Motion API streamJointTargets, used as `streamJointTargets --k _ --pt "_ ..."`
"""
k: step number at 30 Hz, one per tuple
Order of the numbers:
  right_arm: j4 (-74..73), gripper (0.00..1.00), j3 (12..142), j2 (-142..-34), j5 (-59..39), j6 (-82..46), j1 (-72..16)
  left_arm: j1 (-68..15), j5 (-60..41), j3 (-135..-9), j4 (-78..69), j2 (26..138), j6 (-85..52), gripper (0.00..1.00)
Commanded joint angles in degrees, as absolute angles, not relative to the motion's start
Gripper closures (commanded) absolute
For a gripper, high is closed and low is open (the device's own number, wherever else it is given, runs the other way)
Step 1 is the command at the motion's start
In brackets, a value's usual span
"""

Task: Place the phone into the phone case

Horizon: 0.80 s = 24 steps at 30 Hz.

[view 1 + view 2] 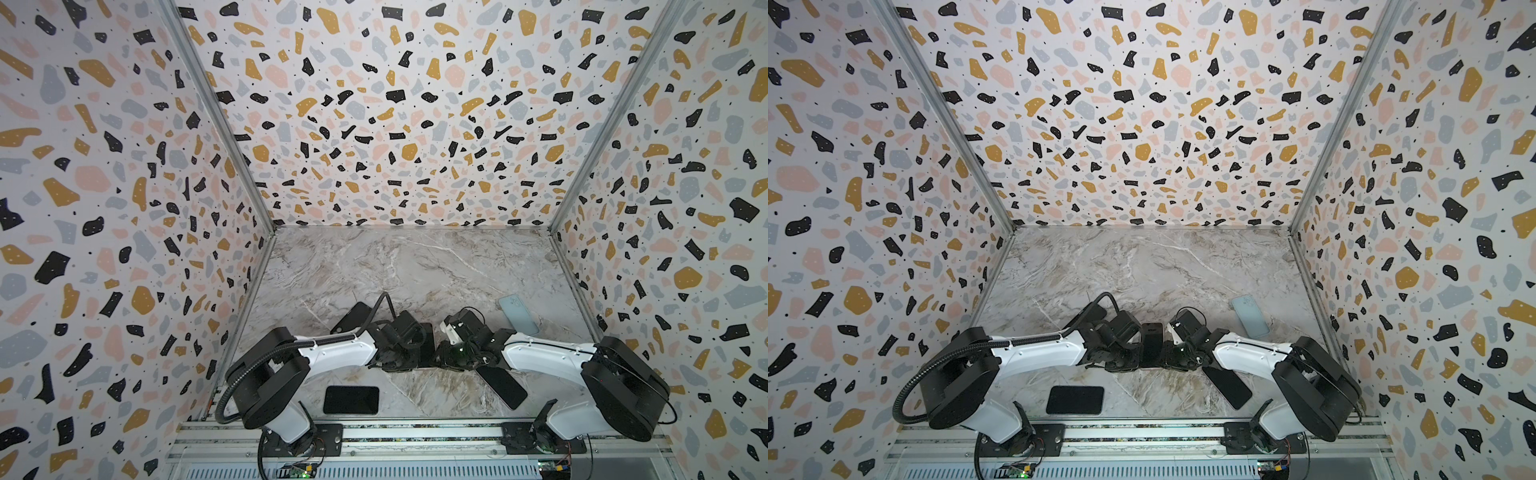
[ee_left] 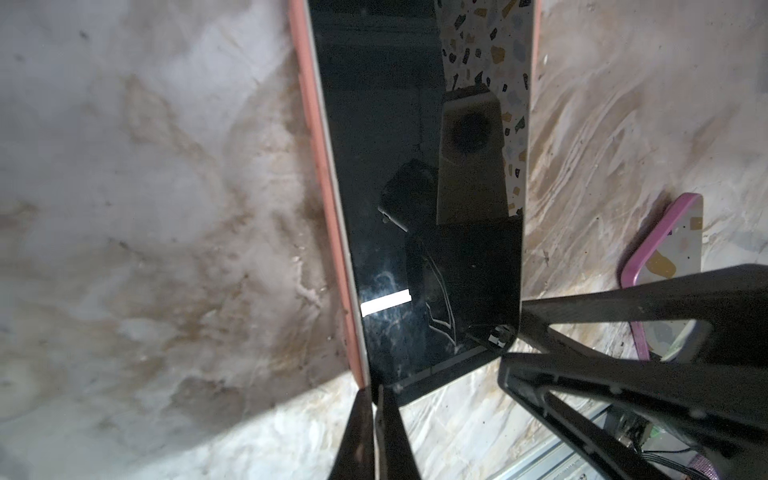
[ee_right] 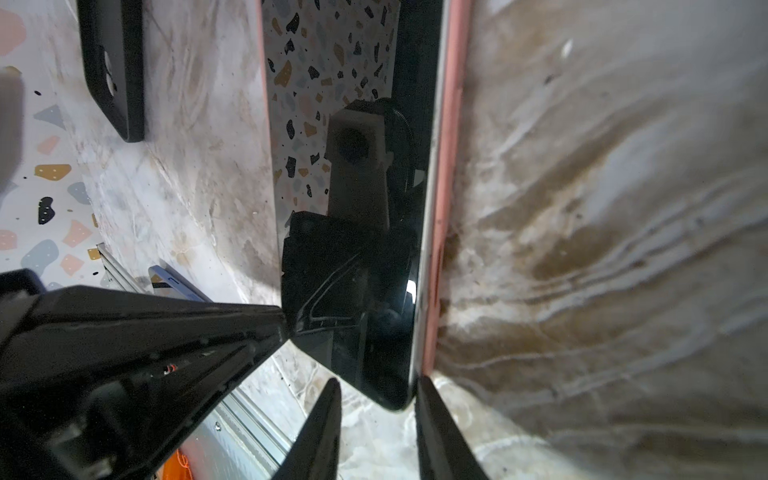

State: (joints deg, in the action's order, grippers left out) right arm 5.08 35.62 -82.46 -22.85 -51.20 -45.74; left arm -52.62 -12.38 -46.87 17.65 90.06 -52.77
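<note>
The black shiny phone point(image 1: 426, 345) sits at the mid front of the grey-brown marble worktop point(image 1: 374, 270), right btw the two arms, its long way going front to back. It lies screen up in the soft salmon-pink phone case point(image 2: 322, 166). The pink rim runs along both long sides of the glass. At the near end a dark band shows under the phone's edge, & it's not clear if that end is all the way in.

The left pincer point(image 2: 374, 392) is closed, w/ its two black tips tight together. The tips sit right at one near corner of the case, where the pink rim ends. Can't tell if a bit of rim is caught btw them.

The right pincer point(image 3: 381, 380) has its jaws part way apart. The other near corner of the phone pokes in btw the two fingers. One finger touches the end of the pink rim & the other is at the phone's short edge. Can't tell if it squeezes or just rests there.

Other stuff on the worktop:
- a pale blue phone case point(image 1: 518, 314) near the right wall
- a flat black rectangle w/ round corners point(image 1: 351, 400) at the front left
- a slanted black phone point(image 1: 500, 386) under the right arm, w/ a purple rim in the left wrist view
- a black flat slab point(image 1: 353, 316) partly hidden behind the left arm

All four lie apart from the phone.
</note>
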Motion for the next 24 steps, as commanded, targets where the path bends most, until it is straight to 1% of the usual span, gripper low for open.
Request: streamJointTargets --k 1,24 --pt "2.73 0.68 35.75 -82.79 -24.18 -51.53 -46.46 -53.26 -13.15 -46.36 14.6 92.24 -52.46 1.0" --pt "1.31 0.68 36.06 -84.29 -25.17 -51.42 -46.91 -53.53 -14.6 -43.73 11.22 95.9 -52.79 1.0"
